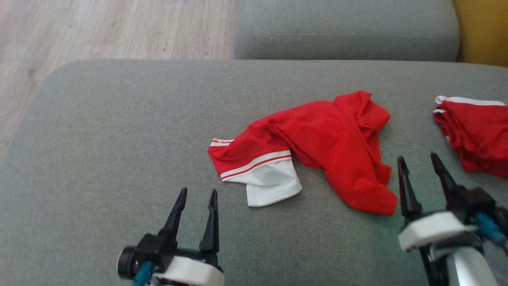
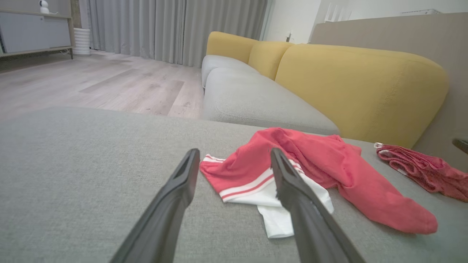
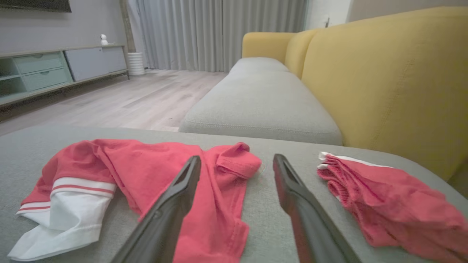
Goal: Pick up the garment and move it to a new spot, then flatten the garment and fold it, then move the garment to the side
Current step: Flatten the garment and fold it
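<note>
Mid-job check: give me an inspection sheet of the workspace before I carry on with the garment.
Surface: grey cushion, flat fabric top.
Job's things: red garment with a white panel, crumpled mid-cushion, touched by neither gripper.
Clutter: second red garment, bunched at the cushion's right edge.
Grippers: left gripper open, empty, short of the garment; right gripper open, empty, between the two garments.
Cables: teal cable at left wrist, blue cable at right wrist, both clear of the cloth.
Surroundings: yellow backrest, wood floor, grey curtains, cabinet.

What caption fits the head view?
Open left gripper and right gripper face a crumpled red garment on a grey cushion.
</note>
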Controlling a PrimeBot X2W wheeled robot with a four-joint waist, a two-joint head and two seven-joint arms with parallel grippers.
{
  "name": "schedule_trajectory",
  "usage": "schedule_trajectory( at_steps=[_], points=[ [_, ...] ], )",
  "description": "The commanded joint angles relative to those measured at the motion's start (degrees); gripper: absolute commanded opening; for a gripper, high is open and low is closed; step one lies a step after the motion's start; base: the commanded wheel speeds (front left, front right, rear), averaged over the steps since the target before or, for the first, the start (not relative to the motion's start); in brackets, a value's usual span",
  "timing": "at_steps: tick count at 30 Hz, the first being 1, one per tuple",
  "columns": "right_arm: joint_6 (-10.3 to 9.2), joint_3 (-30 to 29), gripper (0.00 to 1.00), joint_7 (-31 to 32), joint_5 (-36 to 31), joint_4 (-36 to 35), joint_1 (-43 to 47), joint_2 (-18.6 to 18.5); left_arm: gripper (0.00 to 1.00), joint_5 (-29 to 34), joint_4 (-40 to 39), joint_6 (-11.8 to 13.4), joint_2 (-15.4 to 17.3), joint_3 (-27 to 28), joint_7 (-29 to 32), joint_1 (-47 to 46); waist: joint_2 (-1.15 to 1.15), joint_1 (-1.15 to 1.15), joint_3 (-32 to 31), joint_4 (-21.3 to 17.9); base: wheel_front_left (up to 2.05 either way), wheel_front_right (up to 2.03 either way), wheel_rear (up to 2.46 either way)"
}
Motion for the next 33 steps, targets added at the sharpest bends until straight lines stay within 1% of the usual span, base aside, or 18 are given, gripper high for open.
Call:
schedule_trajectory(
  at_steps=[1,5,8,16,20,25,27,33],
  points=[
    [-0.04,0.78,1.00,0.00,0.52,-3.54,-0.17,-0.10,1.00,-0.39,-1.63,-0.06,0.18,1.68,-0.23,-0.95,0.00,0.01,-0.77,-0.46,0.00,0.00,0.00],
    [-0.04,-0.16,1.00,0.91,1.72,-7.59,4.03,-0.10,1.00,-0.75,-1.62,-0.11,0.47,1.60,-0.28,0.20,0.00,0.01,-1.88,-0.81,0.00,0.00,0.00],
    [-0.04,0.43,1.00,1.83,2.83,-9.44,5.96,-0.10,1.00,-0.89,-1.83,-0.02,0.69,1.60,-0.31,0.73,0.00,0.01,-2.30,-0.98,0.00,0.00,0.00],
    [-0.04,1.44,1.00,3.30,3.17,-11.24,7.65,-0.10,1.00,-0.76,-2.31,0.16,1.07,0.98,-0.11,1.23,0.00,0.01,-2.58,-0.88,0.00,0.00,0.00],
    [-0.04,2.04,1.00,3.72,3.32,-11.79,7.36,-0.10,1.00,-0.76,-2.11,-0.35,1.25,-0.34,1.76,0.97,0.00,0.01,-1.45,-1.54,0.00,0.00,0.00],
    [-0.04,2.37,1.00,4.10,3.53,-11.91,6.82,-0.10,1.00,-0.78,-0.79,-1.35,0.52,-1.92,3.96,-1.02,0.00,0.01,0.38,-2.61,0.00,0.00,0.00],
    [-0.04,2.69,1.00,4.16,3.49,-11.69,6.32,-0.10,1.00,-0.71,1.10,-1.71,-0.08,-2.91,5.83,-2.44,0.00,0.01,1.57,-3.44,0.00,0.00,0.00],
    [-0.04,4.30,1.00,4.18,3.69,-10.68,4.87,-0.09,1.00,-1.02,7.98,-0.82,-2.85,-4.47,10.59,-7.51,0.00,0.01,4.86,-6.43,0.00,0.00,0.00]
  ],
)
